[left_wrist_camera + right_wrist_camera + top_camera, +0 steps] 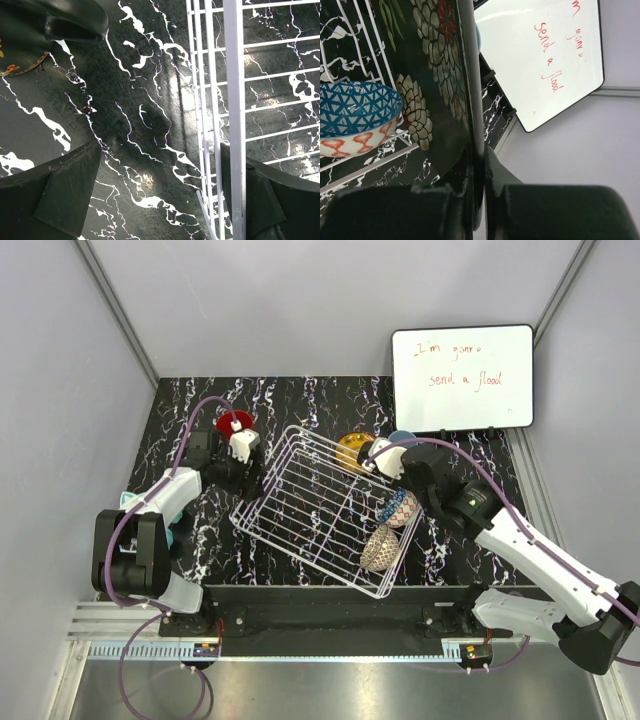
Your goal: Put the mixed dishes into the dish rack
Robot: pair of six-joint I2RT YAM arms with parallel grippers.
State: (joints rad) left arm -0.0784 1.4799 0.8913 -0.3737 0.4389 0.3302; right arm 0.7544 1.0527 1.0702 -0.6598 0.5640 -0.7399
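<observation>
The white wire dish rack (320,505) lies slanted mid-table. In its near right end sit a blue patterned bowl (398,507) and a beige-brown bowl (380,547). My right gripper (483,155) is shut on the rim of the floral dark-backed saucer (435,60), held on edge above the rack's right side, next to the blue bowl (357,107). My left gripper (165,190) is open astride the rack's left rim. A rack wire (234,100) crosses its right finger. Behind the rack stand the red mug (233,423), yellow plate (352,442) and light blue cup (402,438).
A whiteboard (462,377) with red writing leans at the back right, close behind my right gripper (378,455). A teal object (130,502) lies by the left arm. Grey walls close in both sides. A gold-rimmed dark dish edge (15,67) shows left of my left gripper.
</observation>
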